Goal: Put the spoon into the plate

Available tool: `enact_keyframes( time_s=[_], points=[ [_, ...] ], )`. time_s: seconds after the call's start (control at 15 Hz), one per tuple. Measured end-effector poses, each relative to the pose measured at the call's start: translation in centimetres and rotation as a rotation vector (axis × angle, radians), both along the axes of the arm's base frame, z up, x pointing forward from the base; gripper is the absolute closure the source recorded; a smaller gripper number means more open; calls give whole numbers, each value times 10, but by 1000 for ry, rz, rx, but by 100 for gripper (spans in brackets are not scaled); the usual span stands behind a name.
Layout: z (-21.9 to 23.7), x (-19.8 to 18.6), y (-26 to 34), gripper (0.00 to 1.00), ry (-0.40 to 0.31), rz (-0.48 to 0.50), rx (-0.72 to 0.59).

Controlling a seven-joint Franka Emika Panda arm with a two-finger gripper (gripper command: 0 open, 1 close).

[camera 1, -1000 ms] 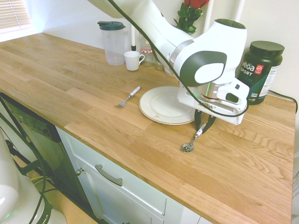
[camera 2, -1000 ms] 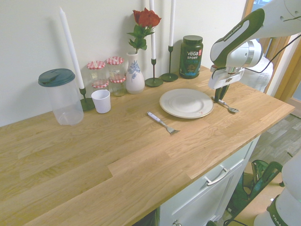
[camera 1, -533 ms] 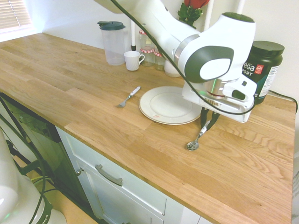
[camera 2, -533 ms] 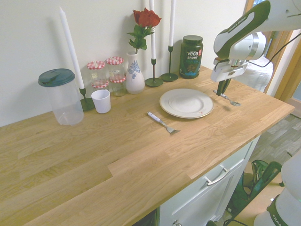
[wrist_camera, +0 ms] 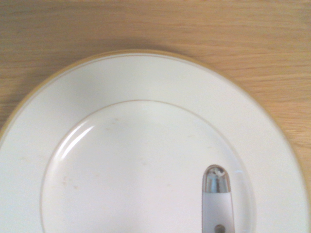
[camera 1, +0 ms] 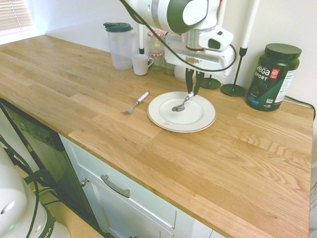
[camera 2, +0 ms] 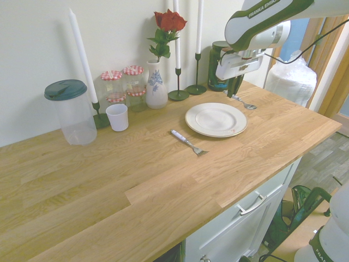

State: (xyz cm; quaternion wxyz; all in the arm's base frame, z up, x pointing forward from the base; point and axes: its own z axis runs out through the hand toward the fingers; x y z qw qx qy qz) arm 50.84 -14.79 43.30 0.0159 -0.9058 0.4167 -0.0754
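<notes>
a white franka arm's two-finger claw [camera 1: 192, 93] is pinching the white handle of a small metal spoon [camera 1: 182, 105], its shiny bowl angling down and away from the fingertips; the round white dinner plate [camera 1: 161, 116] with its thin darker edge line is lying lower than the claw on the wooden countertop [camera 1: 99, 134]; in the first exterior view the spoon is showing against the plate, while in the second it is showing just beside the rim, the bowl hanging free of the plate.

the white-handled fork [camera 1: 136, 103] is resting on the wood beyond the plate from the claw; a dark green vega sport tub [camera 1: 273, 79] is standing near the claw, to its right in the first exterior view; to the claw's left in that view, farther off, a white mug [camera 1: 140, 64] and a clear pitcher with a dark lid [camera 1: 120, 47] are standing; in the second exterior view, red roses [camera 2: 170, 21] are rising from a blue-patterned white vase [camera 2: 156, 86] left of the claw, beside glass jars with red-checked lids [camera 2: 134, 90].
</notes>
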Motion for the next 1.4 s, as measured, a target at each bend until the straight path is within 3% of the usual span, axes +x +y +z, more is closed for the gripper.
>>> enact_keyframes(
  time_s=[0.4,1.13,1.2,1.4],
  points=[
    [-49,16,18,100,7,-22,20],
    [-72,35,37,100,29,-27,28],
    [-73,38,38,0,28,-30,28],
    [-74,45,40,0,28,-40,26]
  ],
)
